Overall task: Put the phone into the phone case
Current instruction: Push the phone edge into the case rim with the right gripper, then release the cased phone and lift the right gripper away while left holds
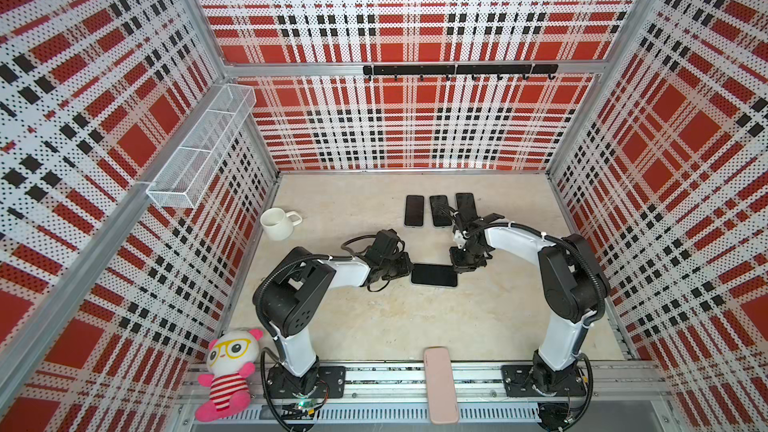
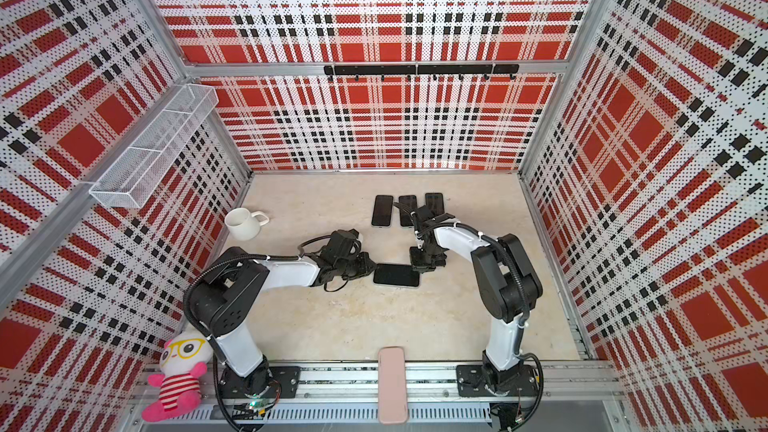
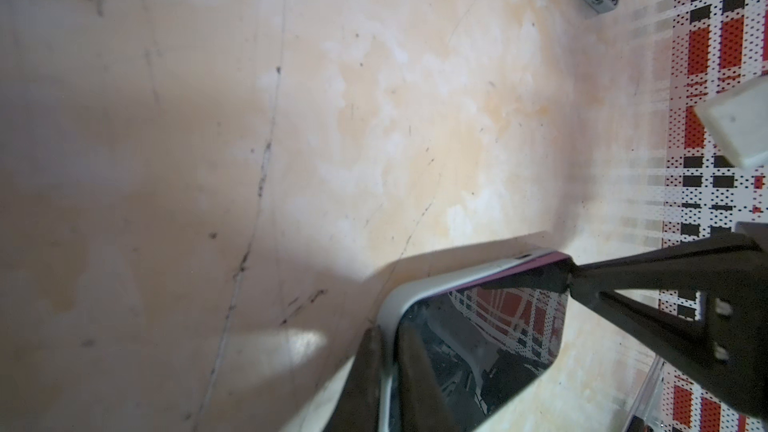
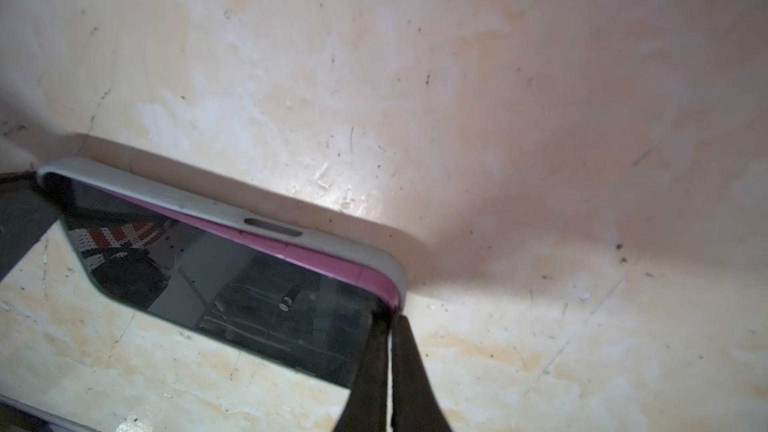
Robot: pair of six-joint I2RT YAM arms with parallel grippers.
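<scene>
Beige table [image 1: 374,326], both top views: phone [image 1: 434,275] lies flat at centre between left gripper [image 1: 409,270] and right gripper [image 1: 459,265]. Left wrist: fingers [image 3: 415,367] pinch the grey phone case [image 3: 399,297] rim. Right wrist: fingers [image 4: 411,367] closed on the case rim at the phone's [image 4: 228,284] corner.

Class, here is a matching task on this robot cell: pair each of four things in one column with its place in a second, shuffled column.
Things
1. white mug
2. plush toy
3. hook rail
4. crosswise phone

Places
A. on the back wall
B. front left corner of the cell
C. table centre, screen up
D. table's left edge, towards the back

Pairs: 1-D, 2-B, 3-A, 4-C
</scene>
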